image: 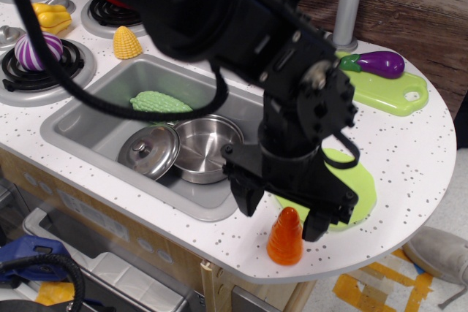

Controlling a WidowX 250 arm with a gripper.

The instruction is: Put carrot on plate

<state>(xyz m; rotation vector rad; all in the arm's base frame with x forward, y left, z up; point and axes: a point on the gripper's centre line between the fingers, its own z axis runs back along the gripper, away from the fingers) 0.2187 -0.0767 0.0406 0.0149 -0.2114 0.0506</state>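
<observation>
Standing upright near the counter's front edge, the carrot showed as a small glossy orange cone with ridged rings and a rounded tip pointing up. It rested on the speckled white countertop, not on the plate, whose lime-green wavy edge lay just beside it at about 1 o'clock.

The gripper hung directly over the carrot with its two black fingers spread wide, one to the carrot's 10 o'clock and the other to its 2 o'clock, the cone's tip sitting between them. Whether either finger touched the carrot could not be told. The right-hand finger and the bulky black wrist covered much of the plate's near-left part, leaving only its right half plainly visible.

At 10 o'clock from the carrot lay the grey sink, holding a steel pot, its lid leaning against the pot's left side, and a green ridged piece further back. Well apart at 1 o'clock, a lime-green cutting board with a hole carried a purple eggplant. Far off at 10 to 11 o'clock, a yellow corn piece stood beside the burners, with a purple-and-white striped vegetable on one burner and a yellow item behind it. The arm's dark body blocked the middle of the counter.
</observation>
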